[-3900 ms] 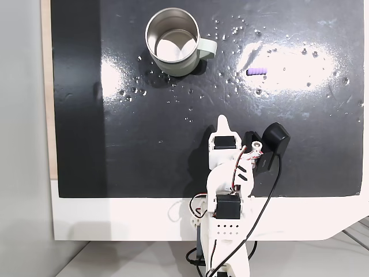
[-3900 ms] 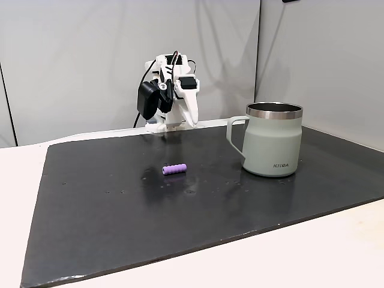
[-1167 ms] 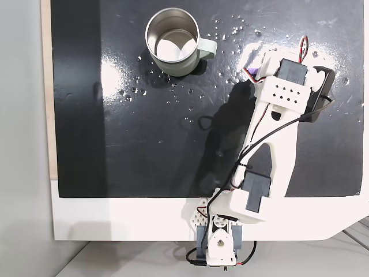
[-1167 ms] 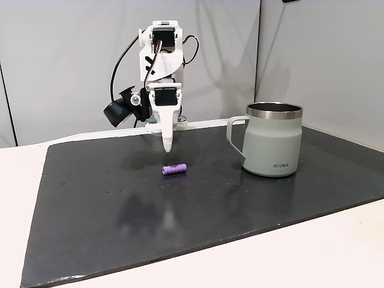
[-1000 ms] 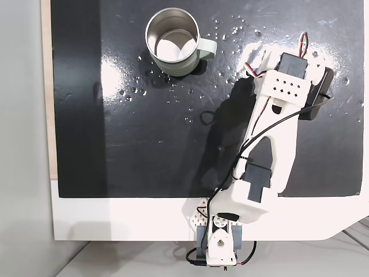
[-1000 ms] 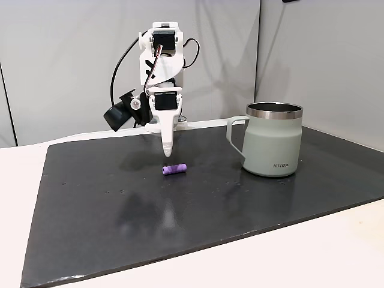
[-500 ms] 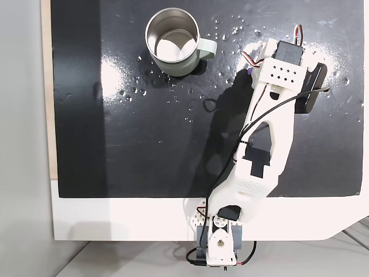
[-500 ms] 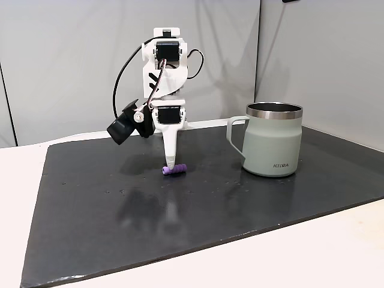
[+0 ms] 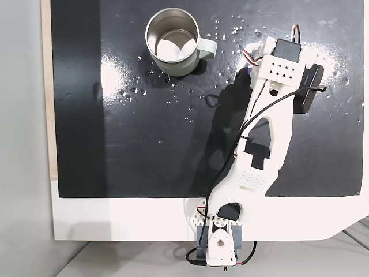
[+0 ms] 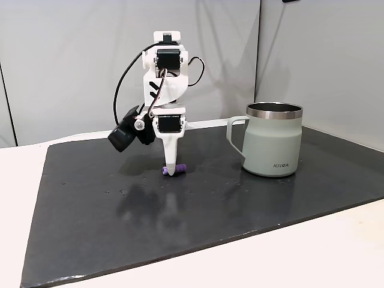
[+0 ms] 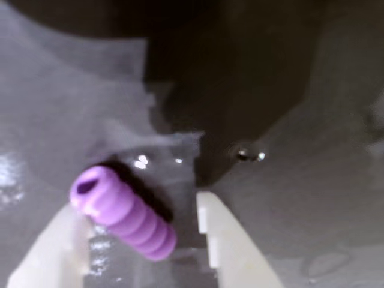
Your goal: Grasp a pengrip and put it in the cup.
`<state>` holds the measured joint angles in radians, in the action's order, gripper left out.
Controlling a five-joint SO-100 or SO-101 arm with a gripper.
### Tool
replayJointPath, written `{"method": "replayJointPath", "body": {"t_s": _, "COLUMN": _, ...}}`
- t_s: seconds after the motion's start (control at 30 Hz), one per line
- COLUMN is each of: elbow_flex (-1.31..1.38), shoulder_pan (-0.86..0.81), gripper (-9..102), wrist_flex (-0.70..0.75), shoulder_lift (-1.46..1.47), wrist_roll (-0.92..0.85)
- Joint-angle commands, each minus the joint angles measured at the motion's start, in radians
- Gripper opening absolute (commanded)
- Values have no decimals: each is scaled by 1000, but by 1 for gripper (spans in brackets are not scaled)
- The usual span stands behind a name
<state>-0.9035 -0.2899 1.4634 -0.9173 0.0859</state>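
In the wrist view the light-purple ribbed pengrip (image 11: 123,213) lies on the black mat between my two white fingers (image 11: 225,240), with a gap on its right side. My gripper (image 11: 137,207) is open around it. From the side in a fixed view, the gripper (image 10: 172,171) points straight down with its tip at the mat, and the pengrip (image 10: 181,169) shows just behind it. The sage-green cup (image 10: 273,147) stands upright well to the right. From above in a fixed view, the cup (image 9: 180,69) sits at the back left and the arm head covers the pengrip.
A black mat (image 9: 115,144) covers the white table, with white droplets (image 9: 230,32) scattered near the cup. The black wrist camera (image 10: 123,135) and its cable hang right of the gripper. The mat's front half is free room.
The arm reached out from its folded pose over the pengrip. In the last second the gripper dropped from above until its tips stand at the mat around the pengrip.
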Motion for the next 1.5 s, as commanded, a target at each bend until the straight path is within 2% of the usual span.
{"method": "replayJointPath", "body": {"t_s": 0.0, "elbow_flex": 61, "shoulder_pan": -12, "gripper": 12, "wrist_flex": -2, "shoulder_lift": -2, "wrist_roll": 15}}
{"method": "replayJointPath", "body": {"t_s": 0.27, "elbow_flex": 58, "shoulder_pan": -14, "gripper": 0, "wrist_flex": 2, "shoulder_lift": 12, "wrist_roll": 28}}
{"method": "replayJointPath", "body": {"t_s": 0.5, "elbow_flex": 86, "shoulder_pan": -11, "gripper": 0, "wrist_flex": 28, "shoulder_lift": 9, "wrist_roll": 37}}
{"method": "replayJointPath", "body": {"t_s": 0.83, "elbow_flex": 525, "shoulder_pan": 64, "gripper": 0, "wrist_flex": 314, "shoulder_lift": -17, "wrist_roll": 75}}
{"method": "replayJointPath", "body": {"t_s": 1.23, "elbow_flex": 379, "shoulder_pan": 207, "gripper": 0, "wrist_flex": 282, "shoulder_lift": -400, "wrist_roll": 48}}
{"method": "replayJointPath", "body": {"t_s": 1.47, "elbow_flex": 388, "shoulder_pan": 316, "gripper": 0, "wrist_flex": 224, "shoulder_lift": -454, "wrist_roll": 12}}
